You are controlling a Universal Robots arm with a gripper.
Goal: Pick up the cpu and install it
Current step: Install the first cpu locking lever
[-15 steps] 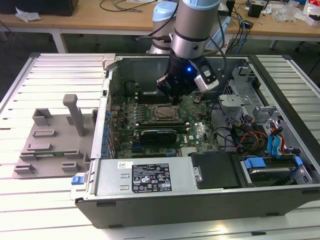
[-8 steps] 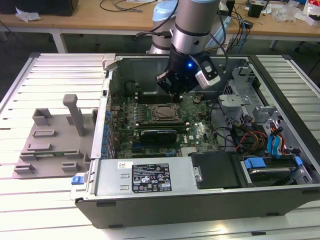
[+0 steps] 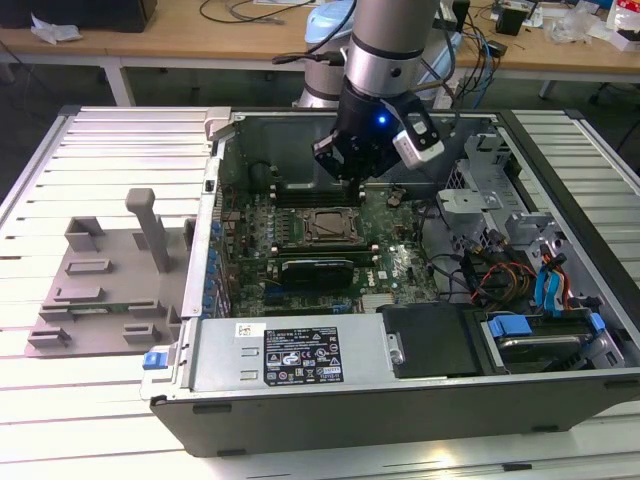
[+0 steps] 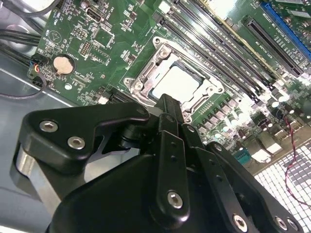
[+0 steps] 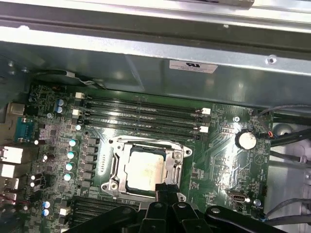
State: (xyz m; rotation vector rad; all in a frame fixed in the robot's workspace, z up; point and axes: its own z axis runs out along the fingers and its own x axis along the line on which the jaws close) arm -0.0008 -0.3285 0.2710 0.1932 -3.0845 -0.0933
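Note:
The cpu (image 5: 143, 170) lies flat inside the metal-framed socket (image 5: 116, 167) on the green motherboard, its silver-grey top facing up; in the second wrist view the cpu (image 4: 177, 87) sits just beyond the black fingertips. My gripper (image 5: 166, 188) hovers above the socket's edge with its fingers together and nothing between them. From the exterior view, the gripper (image 3: 350, 168) hangs inside the open computer case, above and slightly behind the socket (image 3: 328, 228).
Memory slots (image 5: 141, 114) run beside the socket. A black expansion card (image 3: 315, 270) lies in front of it. The power supply (image 3: 290, 355), drive bays (image 3: 540, 330) and loose cables (image 3: 490, 275) crowd the case. A grey plastic fixture (image 3: 100, 290) rests at the exterior view's left.

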